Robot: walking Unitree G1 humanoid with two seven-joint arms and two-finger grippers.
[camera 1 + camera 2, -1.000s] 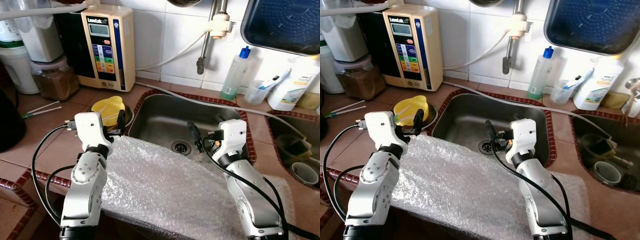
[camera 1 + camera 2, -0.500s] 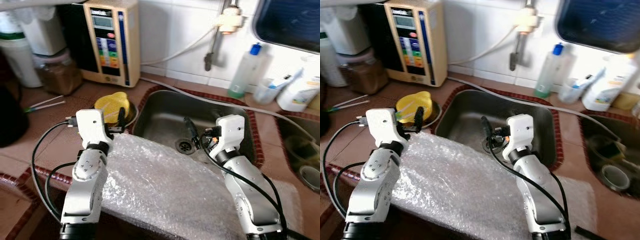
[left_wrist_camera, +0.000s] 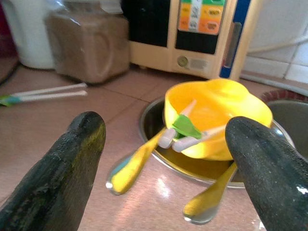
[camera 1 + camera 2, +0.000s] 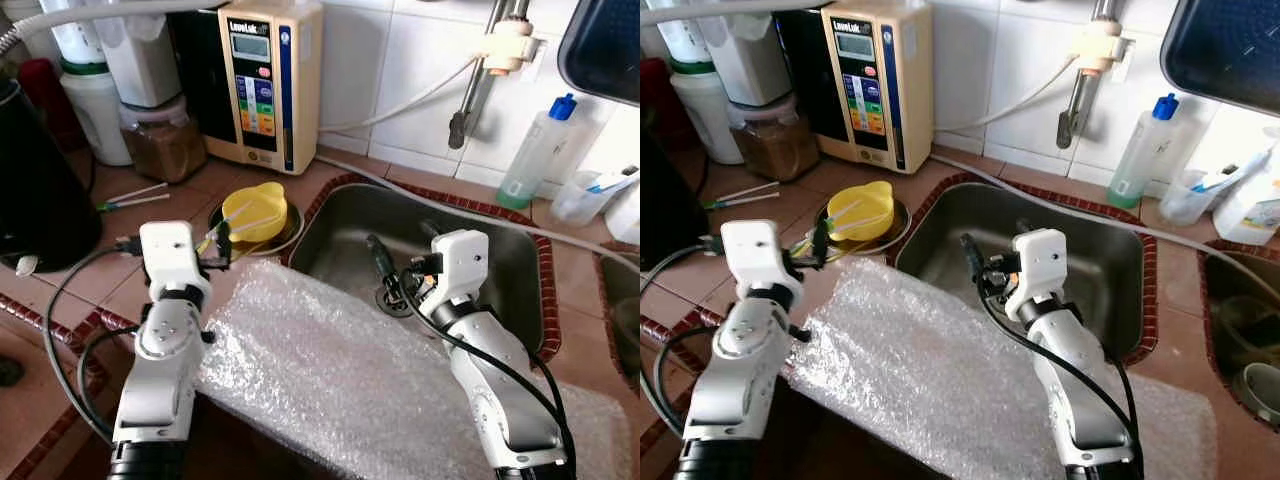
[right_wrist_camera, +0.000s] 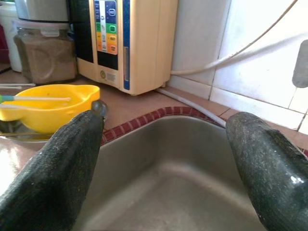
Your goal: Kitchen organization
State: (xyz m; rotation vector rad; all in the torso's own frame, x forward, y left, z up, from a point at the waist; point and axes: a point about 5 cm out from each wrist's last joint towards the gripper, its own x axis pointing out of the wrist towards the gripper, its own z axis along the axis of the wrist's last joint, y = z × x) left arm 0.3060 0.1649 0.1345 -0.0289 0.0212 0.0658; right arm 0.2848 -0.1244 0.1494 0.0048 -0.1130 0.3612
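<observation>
A yellow bowl (image 4: 255,212) holding plastic utensils sits in a metal dish on the tiled counter, left of the steel sink (image 4: 500,262). Two yellow spoons (image 3: 132,163) lean out of the dish. My left gripper (image 4: 222,248) hovers just in front of the bowl, open, with nothing between its fingers (image 3: 67,163). My right gripper (image 4: 400,250) hangs open over the sink's near left part, fingers (image 5: 57,168) wide apart and empty. A sheet of bubble wrap (image 4: 330,370) lies over the counter's front edge under both arms.
A cream water machine (image 4: 262,85), a jar of brown powder (image 4: 160,145) and a black kettle (image 4: 35,190) stand at the back left. Two thin sticks (image 4: 135,195) lie on the tiles. A faucet (image 4: 470,95) and a soap bottle (image 4: 535,150) stand behind the sink.
The whole picture has shifted, so the camera has moved; the kettle has come into view at the left. Both grippers stay open, in about the same places by the bowl and sink.
</observation>
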